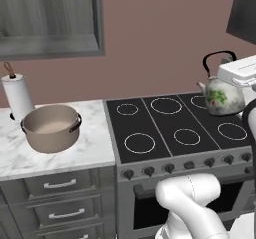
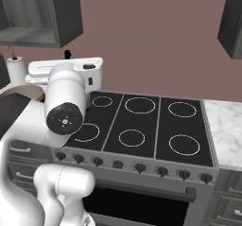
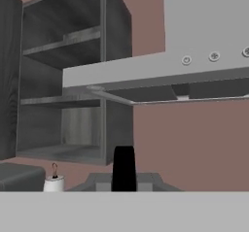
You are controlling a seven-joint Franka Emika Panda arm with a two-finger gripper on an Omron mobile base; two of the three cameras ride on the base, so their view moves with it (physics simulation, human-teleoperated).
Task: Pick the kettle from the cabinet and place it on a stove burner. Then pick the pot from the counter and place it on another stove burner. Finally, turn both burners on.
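Observation:
The small white floral kettle (image 1: 221, 96) hangs in the air in front of the black cooktop (image 1: 159, 124), not yet above a burner ring (image 1: 201, 101). My gripper (image 1: 229, 63) is shut on its thin black handle from the right. In the hand view the dark fingertips (image 3: 124, 168) stand together, facing the open cabinet (image 3: 63, 105) with bare shelves. The tan pot (image 1: 51, 127) sits on the marble counter (image 1: 95, 145) left of the stove. In the right base view my own arm (image 2: 66, 102) covers the kettle.
A white paper-towel roll (image 1: 17, 97) stands behind the pot. Dark knobs (image 1: 186, 165) line the stove front, with grey drawers (image 1: 60, 184) below the counter. A grey range hood (image 3: 194, 66) hangs overhead. More marble counter (image 2: 227, 126) lies right of the stove.

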